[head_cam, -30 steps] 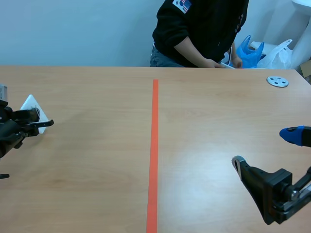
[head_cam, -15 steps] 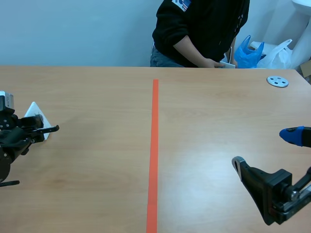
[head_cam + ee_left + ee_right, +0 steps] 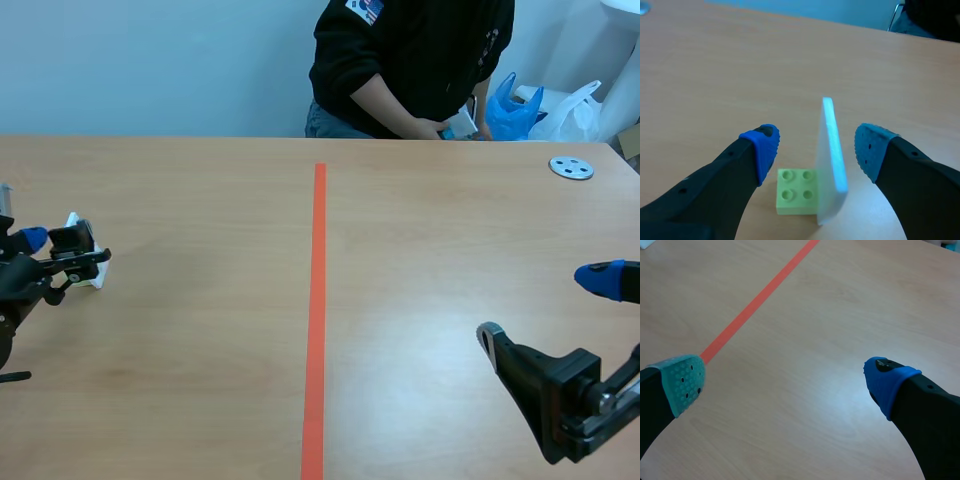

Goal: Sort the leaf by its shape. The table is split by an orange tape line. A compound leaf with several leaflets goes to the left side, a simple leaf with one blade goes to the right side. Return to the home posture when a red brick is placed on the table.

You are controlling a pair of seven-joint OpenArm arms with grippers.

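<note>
Two halves of the desk (image 3: pixel 200 400) were divided by the orange tape line (image 3: pixel 318 300) running up the middle of the frame. A person (image 3: pixel 420 60) in a dark top stood at the upper centre, behind the far edge.

At the lower right of the frame the right tool (image 3: pixel 545 305) hung over bare wood. Its fingers were spread wide with nothing between them, and it was well apart from anything to sort. At the far left edge, at mid-height, the left tool (image 3: pixel 65 248) sat low over the left half, likewise spread and gripping nothing.

Its wrist camera showed a white card (image 3: pixel 832 165) standing upright and edge-on between the two pads. The card was closer to one pad than the other, with a gap on each side. Its flat faces looked toward the pads and its long edge ran straight ahead from the tool, so a closing pinch would probably land on both faces. Whatever leaf the card carried could not be seen from this angle.

The card's foot was set against a small light-green studded brick (image 3: pixel 796 191), which lay toward the farther pad.
</note>
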